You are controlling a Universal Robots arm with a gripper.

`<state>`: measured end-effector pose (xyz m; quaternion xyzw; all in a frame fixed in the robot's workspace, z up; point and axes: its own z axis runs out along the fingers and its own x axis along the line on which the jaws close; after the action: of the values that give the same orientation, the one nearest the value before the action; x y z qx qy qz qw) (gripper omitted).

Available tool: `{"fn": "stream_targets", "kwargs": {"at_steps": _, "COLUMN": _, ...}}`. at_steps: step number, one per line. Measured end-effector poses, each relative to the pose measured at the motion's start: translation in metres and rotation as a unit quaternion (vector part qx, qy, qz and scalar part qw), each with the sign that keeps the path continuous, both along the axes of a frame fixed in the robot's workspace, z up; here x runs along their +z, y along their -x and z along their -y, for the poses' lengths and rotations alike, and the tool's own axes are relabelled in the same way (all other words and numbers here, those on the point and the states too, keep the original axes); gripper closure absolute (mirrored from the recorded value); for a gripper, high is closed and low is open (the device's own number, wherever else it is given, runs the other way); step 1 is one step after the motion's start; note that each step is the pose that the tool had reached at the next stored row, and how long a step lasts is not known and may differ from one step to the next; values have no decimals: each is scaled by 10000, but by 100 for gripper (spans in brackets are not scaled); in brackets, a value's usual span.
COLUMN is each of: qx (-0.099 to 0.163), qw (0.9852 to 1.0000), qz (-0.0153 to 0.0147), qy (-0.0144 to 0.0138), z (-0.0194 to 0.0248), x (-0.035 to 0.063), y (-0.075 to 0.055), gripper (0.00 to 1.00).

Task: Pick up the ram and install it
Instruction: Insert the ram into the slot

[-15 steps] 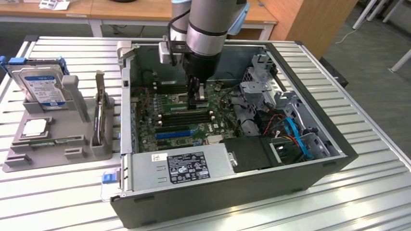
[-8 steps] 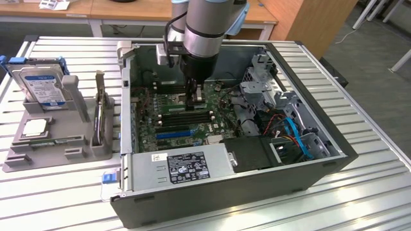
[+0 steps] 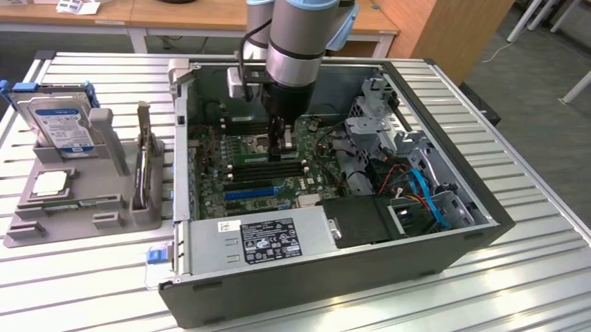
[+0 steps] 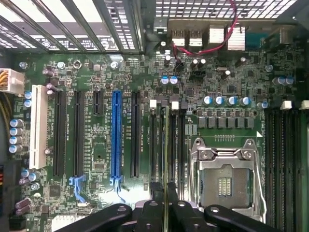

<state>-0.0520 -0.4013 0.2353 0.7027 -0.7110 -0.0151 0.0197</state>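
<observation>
1. Closest up: black fingers (image 4: 149, 212), pinching the ram (image 4: 165, 145) from both sides.
2. Seen from its thin edge, so just a skinny yellow-green line, just beside the CPU socket (image 4: 224, 181).
3. Lined up with the long dark slots (image 4: 152, 140) between the CPU socket and the blue slot (image 4: 116, 135). Cannot tell if touching a slot or just over one.
4. Shiny silver frame around the CPU socket, with tiny gold dots in the middle.
5. Past the blue slot, farther from the CPU socket: more dark slots and one white slot (image 4: 38, 128).
6. On the other side of the CPU socket: another set of long dark slots (image 4: 282, 159).
7. Red wire (image 4: 212, 46) looping by the metal ports, a little way from the CPU socket.
8. From the exterior view: grey and blue arm (image 3: 295, 55) pointing straight down into the open computer case (image 3: 369, 283), with the fingers low over the green board (image 3: 214, 185), right by the CPU socket.
9. Silver power box (image 3: 268, 238) with a black label, inside the case, well apart from the CPU socket.
10. Outside the case, well apart from the CPU socket, on the exterior view's left: grey tray (image 3: 55, 225) with a hard drive (image 3: 60, 124) standing up and a square silver chip (image 3: 51, 182) lying flat.
11. Under it all: silver bench (image 3: 83, 283) made of long slats.
</observation>
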Motion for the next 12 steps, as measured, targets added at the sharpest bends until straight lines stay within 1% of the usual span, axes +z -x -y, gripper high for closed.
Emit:
{"fn": "stream_targets", "kwargs": {"at_steps": 2, "qx": 0, "qw": 10000, "qz": 0, "qy": 1, "z": 0, "x": 0, "y": 0, "gripper": 86}}
{"fn": "stream_targets", "kwargs": {"at_steps": 4, "qx": 0, "qw": 10000, "qz": 0, "qy": 0, "z": -2, "x": -21, "y": 0, "gripper": 86}}
{"fn": "stream_targets", "kwargs": {"at_steps": 6, "qx": -5, "qw": 10000, "qz": -1, "qy": 3, "z": -18, "x": -33, "y": -1, "gripper": 86}}
{"fn": "stream_targets", "kwargs": {"at_steps": 12, "qx": -7, "qw": 10000, "qz": 0, "qy": 2, "z": -13, "x": -38, "y": 0, "gripper": 86}}
